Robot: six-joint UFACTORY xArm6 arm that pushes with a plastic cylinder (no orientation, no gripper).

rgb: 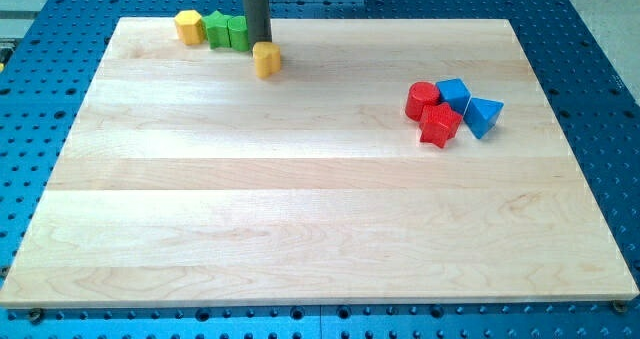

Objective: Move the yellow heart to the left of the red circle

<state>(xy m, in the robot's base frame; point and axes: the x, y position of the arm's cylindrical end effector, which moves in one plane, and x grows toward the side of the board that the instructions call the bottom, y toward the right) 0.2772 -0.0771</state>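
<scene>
The yellow heart point(266, 59) lies on the wooden board point(320, 219) near the view's top, left of centre. My tip point(258, 41) stands right behind it, at its top-left edge, touching or nearly touching it. The red circle point(421, 99) sits far to the view's right, at the left end of a cluster of blocks. The rod comes down from the view's top.
A red star-like block point(439, 125), a blue cube point(454, 93) and a blue triangle point(484, 116) crowd the red circle. A yellow hexagon point(189, 26) and two green blocks point(217, 29) point(238, 32) sit at the top left, beside the rod.
</scene>
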